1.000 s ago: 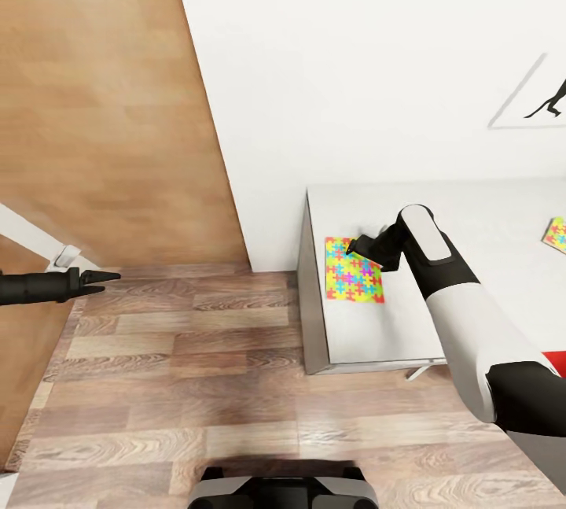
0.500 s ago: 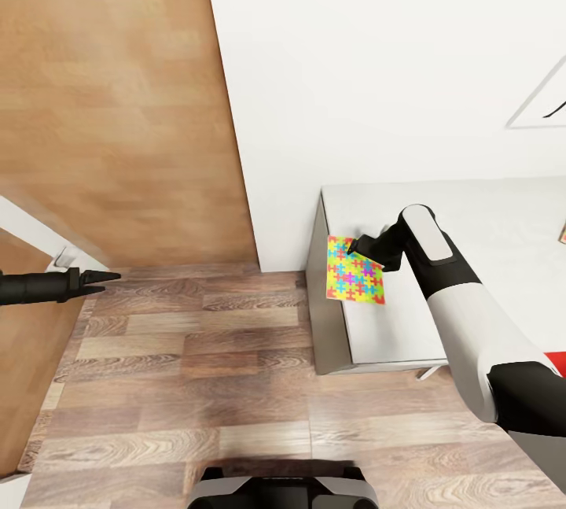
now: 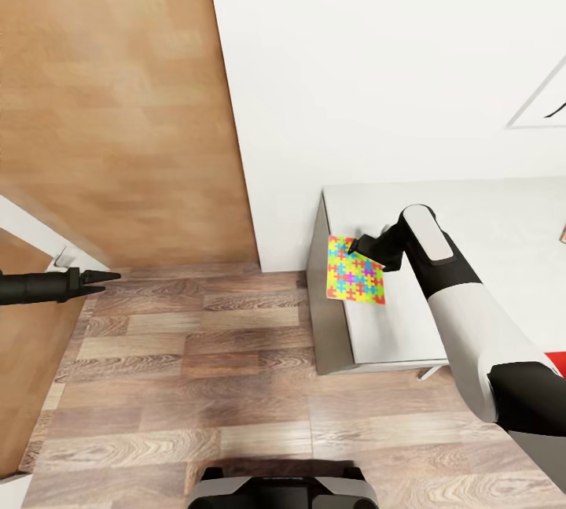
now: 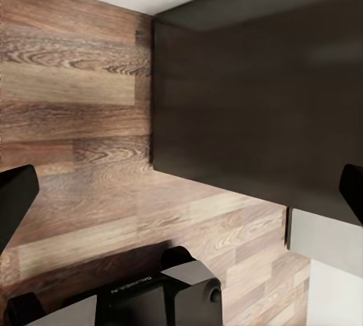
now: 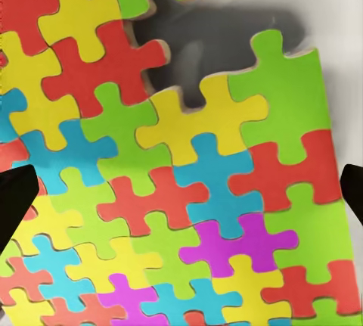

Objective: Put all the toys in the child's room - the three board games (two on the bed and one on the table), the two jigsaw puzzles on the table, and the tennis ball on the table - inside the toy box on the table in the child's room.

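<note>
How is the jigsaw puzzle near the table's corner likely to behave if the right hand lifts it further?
The jigsaw puzzle looks thin and is already tilted up off the table in the right hand, so probably light. Missing pieces at one edge suggest it could flex or separate under the right hand.

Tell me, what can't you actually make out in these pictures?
- Head view: how the right fingers hold the puzzle; the arm hides the contact.
- Head view: the wall picture, cut off by the edge.
- Right wrist view: the puzzle's outer edges, cut off.
- Left wrist view: the left fingers' tips, cut off at the sides.
</note>
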Controlling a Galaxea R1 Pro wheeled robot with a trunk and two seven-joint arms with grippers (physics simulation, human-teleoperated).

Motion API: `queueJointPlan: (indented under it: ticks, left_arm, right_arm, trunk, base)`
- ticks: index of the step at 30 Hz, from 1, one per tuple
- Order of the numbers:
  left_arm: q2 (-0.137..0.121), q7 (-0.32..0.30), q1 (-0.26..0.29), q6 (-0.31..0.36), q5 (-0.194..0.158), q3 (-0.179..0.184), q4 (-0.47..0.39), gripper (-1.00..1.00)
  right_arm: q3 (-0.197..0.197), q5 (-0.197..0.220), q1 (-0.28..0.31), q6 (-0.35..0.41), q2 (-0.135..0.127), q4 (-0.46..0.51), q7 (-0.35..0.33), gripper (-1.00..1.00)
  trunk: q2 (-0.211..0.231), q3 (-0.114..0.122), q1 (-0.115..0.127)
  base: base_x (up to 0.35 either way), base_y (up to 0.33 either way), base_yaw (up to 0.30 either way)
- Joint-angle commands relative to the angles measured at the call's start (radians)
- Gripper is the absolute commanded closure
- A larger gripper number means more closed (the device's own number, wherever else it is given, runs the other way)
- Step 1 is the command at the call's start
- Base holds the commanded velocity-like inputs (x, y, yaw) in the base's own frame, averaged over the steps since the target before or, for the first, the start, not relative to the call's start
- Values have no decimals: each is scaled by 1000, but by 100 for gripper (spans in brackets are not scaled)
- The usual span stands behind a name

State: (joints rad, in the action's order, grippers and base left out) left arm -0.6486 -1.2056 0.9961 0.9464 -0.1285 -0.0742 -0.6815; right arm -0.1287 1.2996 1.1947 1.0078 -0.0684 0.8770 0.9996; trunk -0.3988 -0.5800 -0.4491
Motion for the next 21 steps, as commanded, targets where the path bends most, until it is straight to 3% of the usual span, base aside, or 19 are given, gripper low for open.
queueJointPlan:
  ticks: [1, 21]
  left_arm:
    - [0, -2, 1, 6, -2, 0, 0, -100]
    - [0, -2, 1, 5, -2, 0, 0, -100]
  right_arm:
    - [-4, 25, 0, -2, -1, -41, 8, -100]
    - [-2, 25, -1, -3, -1, -39, 8, -100]
  trunk:
    - [-1, -2, -1]
    - [-1, 10, -1]
  base:
    - [0, 35, 0]
    - [0, 3, 0]
